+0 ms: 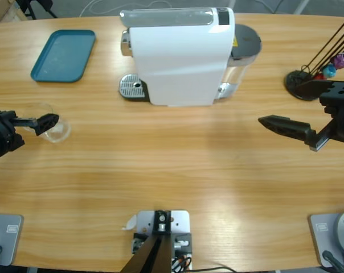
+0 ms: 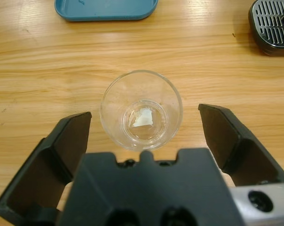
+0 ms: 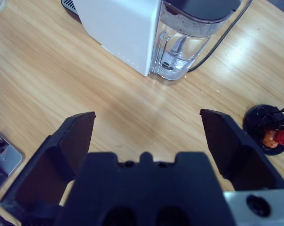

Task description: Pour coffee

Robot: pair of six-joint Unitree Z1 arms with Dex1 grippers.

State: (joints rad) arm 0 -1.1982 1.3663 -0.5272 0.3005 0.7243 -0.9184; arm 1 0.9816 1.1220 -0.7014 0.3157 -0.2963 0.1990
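Glass (image 2: 141,110) sits empty between my left gripper's (image 2: 144,125) wide-open jaws, ungrasped; right gripper (image 3: 146,125) open, idle; pouring not yet begun

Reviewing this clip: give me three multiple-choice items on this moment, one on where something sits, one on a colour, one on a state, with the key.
1. Where is the clear glass?
A. on the tray
B. between the left claw's open jaws
C. on the drip grate

2. What colour is the tray?
A. teal
B. red
C. white

3. How does the right claw stand?
A. shut on the glass
B. open, holding nothing
C. shut on a capsule

Key: 1 B, the left wrist view shows the glass between spread jaws, untouched. 2 A, it is teal in the high view. 3 B, only bare table lies between its jaws.
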